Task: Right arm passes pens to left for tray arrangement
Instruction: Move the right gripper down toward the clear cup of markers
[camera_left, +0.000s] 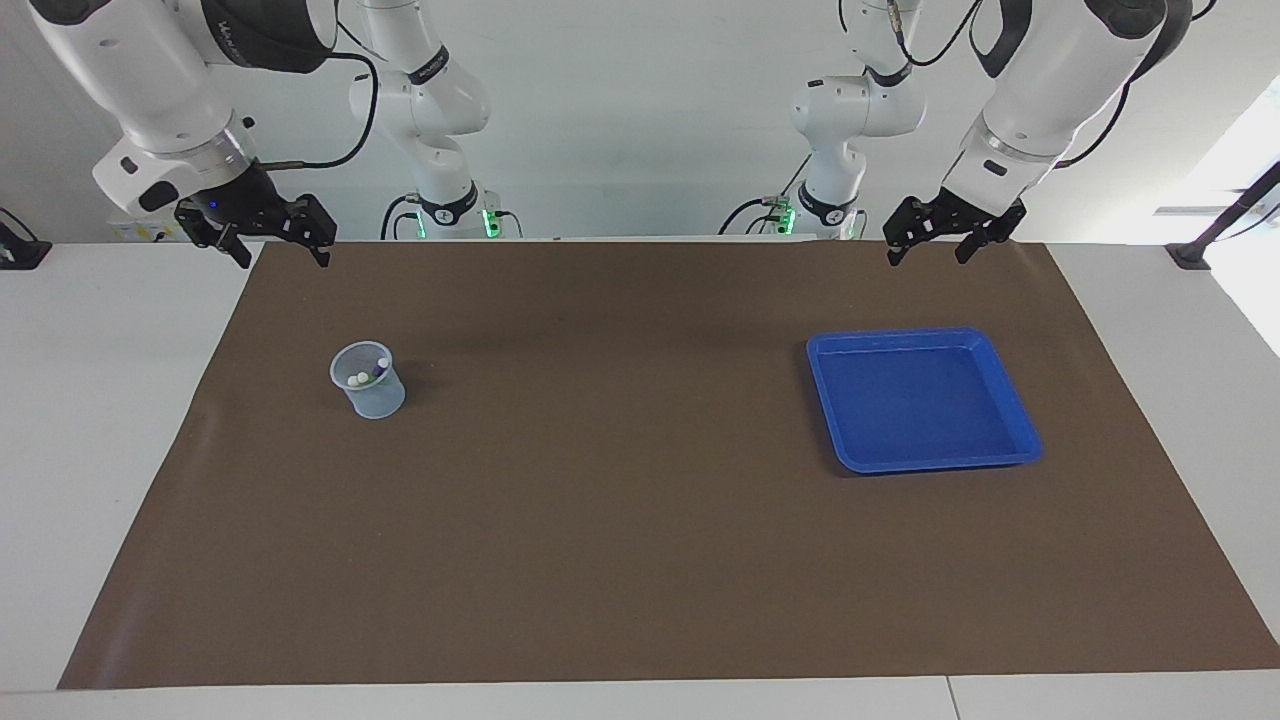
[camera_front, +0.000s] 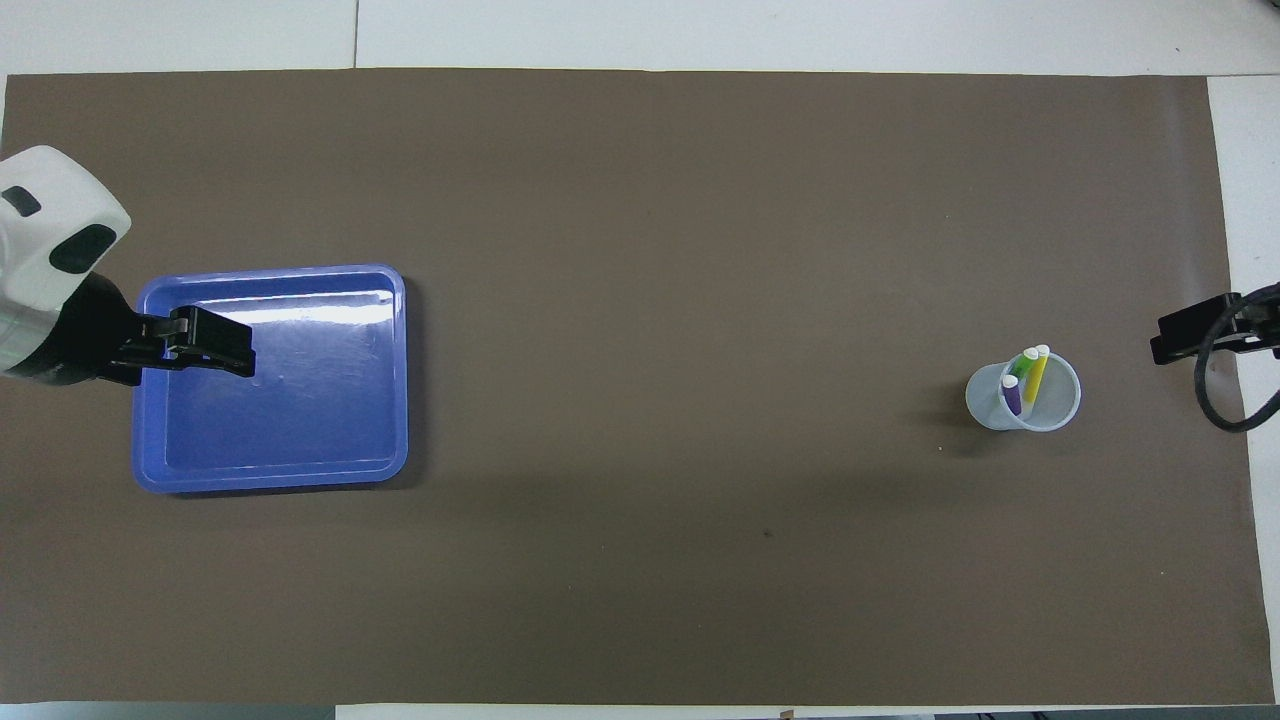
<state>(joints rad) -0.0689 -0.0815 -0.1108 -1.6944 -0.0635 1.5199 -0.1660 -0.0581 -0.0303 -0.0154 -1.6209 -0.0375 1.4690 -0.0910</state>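
Worktop (camera_left: 100, 450), white, covered by a brown mat (camera_left: 640, 560). Translucent cup (camera_left: 369, 382) stands upright on the mat toward the right arm's end, holding 3 marker pens with pale tips up: purple pen (camera_front: 1011, 394), green pen (camera_front: 1024, 362), yellow pen (camera_front: 1036, 373). Blue tray (camera_left: 1020, 435) lies flat on the mat toward the left arm's end, well apart from the cup, with nothing in it. Right tool (camera_left: 283, 249) hangs by the mat's short edge at the cup's end, fingers apart, holding nothing. Left tool (camera_left: 930, 250) hangs high above the tray, fingers apart, holding nothing. Both arms wait, clear of cup and tray.
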